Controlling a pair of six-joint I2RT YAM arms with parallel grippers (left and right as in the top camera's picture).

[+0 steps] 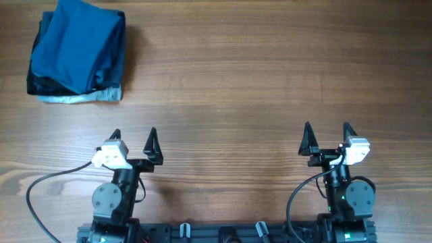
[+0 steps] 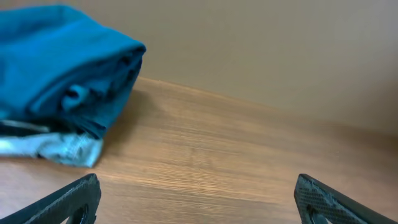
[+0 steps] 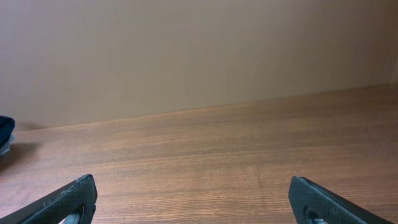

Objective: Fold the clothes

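Look to the far-left corner of the table (image 1: 270,74) for the blue polo shirt (image 1: 77,44), already folded into a thick bundle and resting on top of a dark folded garment (image 1: 34,82) with a pale edge (image 1: 81,98); note the left tool (image 1: 133,135) and right tool (image 1: 327,128) both spread wide with nothing between the fingers, parked close to the base and well apart from the bundle. Judge the folding itself as finished or nearly so, leaving only a tidy-up or a plain hold-off; to do that well, keep both tools low and back from the stack, avoid brushing the top layer, and, should squaring-up seem needed, send only the left tool, being the nearer of the 2, in along the table towards the rounded fold edge on the bundle's right side, pinching all layers together rather than just the top 1. Read the long axis as probably running from the near edge away towards the far side of the table, tipped slightly off square, though hard to fix with the far end cut off by the overhead view's top border; take the stacked, rounded folds as facing right, towards the table's middle. Cannot tell where collar or placket points; no sign of either in any view.
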